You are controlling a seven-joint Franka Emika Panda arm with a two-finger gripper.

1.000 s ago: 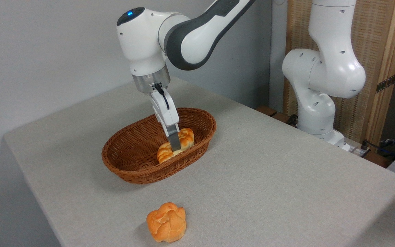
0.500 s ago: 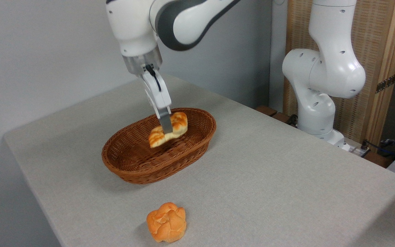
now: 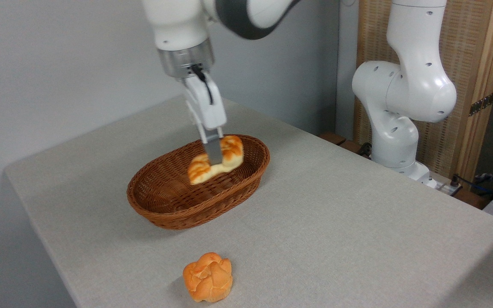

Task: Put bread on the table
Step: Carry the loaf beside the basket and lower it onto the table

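Fixed camera view. The gripper is pointing straight down over the wicker basket, its jaws pinching the bread across the loaf's middle. The near finger is covering the centre of the loaf; the far finger is hidden behind it. The bread is hanging in the air, lifted clear of the basket floor, above the basket's right half, at about rim height. It is tilting, with its left pointed end lower and its right end higher. Pale yellow body and golden-brown ridges are showing on both sides of the finger.

The basket is sitting on the table, toward the rear left of the cloth. An orange knotted roll is lying on the cloth near the front edge, well apart from the basket. The arm's base column is standing off the table's right rear edge, in front of a wooden screen.
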